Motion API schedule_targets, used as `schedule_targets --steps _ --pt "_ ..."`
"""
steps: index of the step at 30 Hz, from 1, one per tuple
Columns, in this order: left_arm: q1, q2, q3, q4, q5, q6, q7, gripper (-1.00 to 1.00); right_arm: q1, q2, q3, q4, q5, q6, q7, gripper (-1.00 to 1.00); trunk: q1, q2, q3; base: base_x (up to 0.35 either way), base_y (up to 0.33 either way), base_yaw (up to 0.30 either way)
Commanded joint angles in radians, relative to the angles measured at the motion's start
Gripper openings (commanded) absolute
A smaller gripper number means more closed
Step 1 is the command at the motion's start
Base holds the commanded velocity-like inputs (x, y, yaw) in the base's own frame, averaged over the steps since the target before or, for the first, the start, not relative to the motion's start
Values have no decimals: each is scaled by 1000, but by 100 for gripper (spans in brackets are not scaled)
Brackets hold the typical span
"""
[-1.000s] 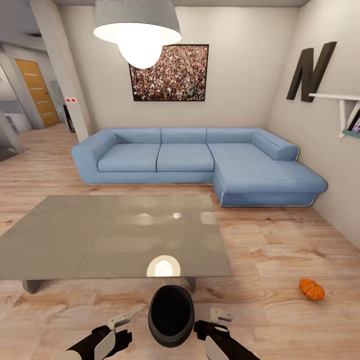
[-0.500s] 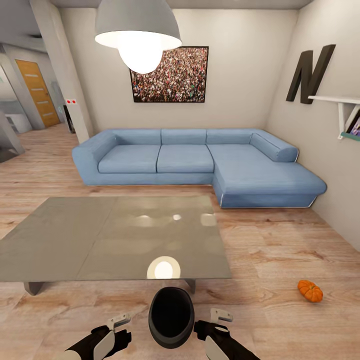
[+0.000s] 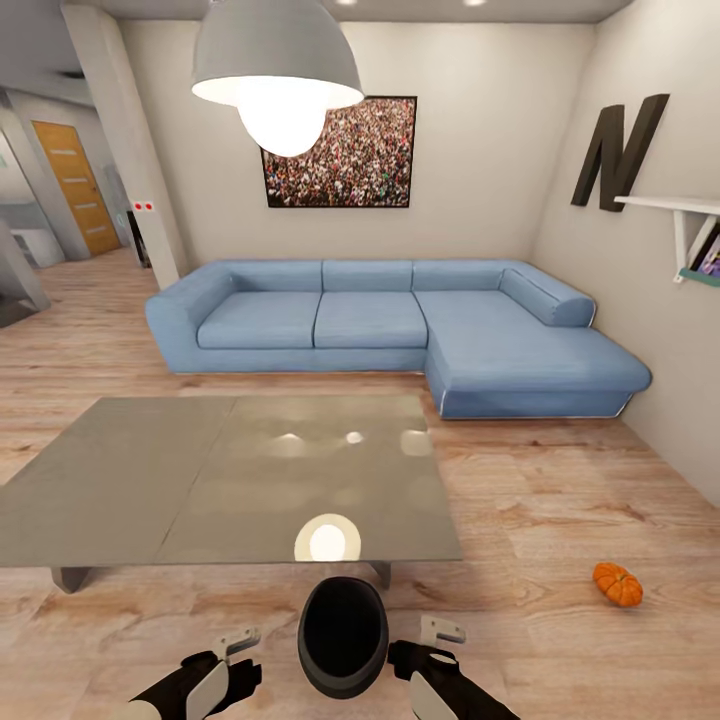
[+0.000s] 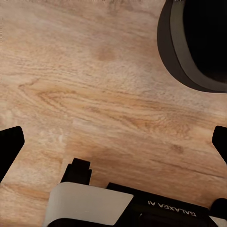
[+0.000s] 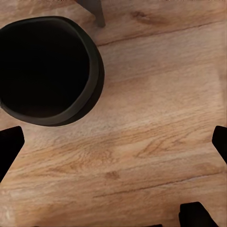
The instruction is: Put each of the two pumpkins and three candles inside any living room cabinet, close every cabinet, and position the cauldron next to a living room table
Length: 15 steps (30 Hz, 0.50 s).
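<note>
— What's around that squat black round cauldron of yours, starting on your left?

— My left gripper hangs just beside the cauldron, over the pale wood-plank floor. From my left wrist I see my two dark fingertips far apart, so that claw is spread wide and holds nothing; the cauldron's rim sits off to one side, not touching.

— And the cauldron itself?

— It stands upright on the floor, just in front of the near edge of the large low table with the glossy grey top, close to one grey slab leg.

— Your other claw?

— My right gripper is just beside the cauldron too, fingertips wide apart, empty, with the cauldron's mouth clear of them.

— Anything further right?

— A small round orange pumpkin lies on the floor, well apart from the cauldron.
</note>
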Motion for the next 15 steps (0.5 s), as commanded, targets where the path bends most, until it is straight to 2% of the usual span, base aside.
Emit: schedule_targets --steps 1,6,15 --pt "0 2 -8 -3 10 5 7 100 -1 -1 8 -2 -4 5 -8 100 -4 7 2 0 0 0" --pt "0 3 -8 -3 10 4 7 100 -1 -1 7 -3 -4 8 -8 100 -23 42 18 -6 0 0" --pt "0 3 -7 -4 11 4 7 100 -1 -1 8 -3 -3 7 -8 100 -58 105 46 -126 0 0"
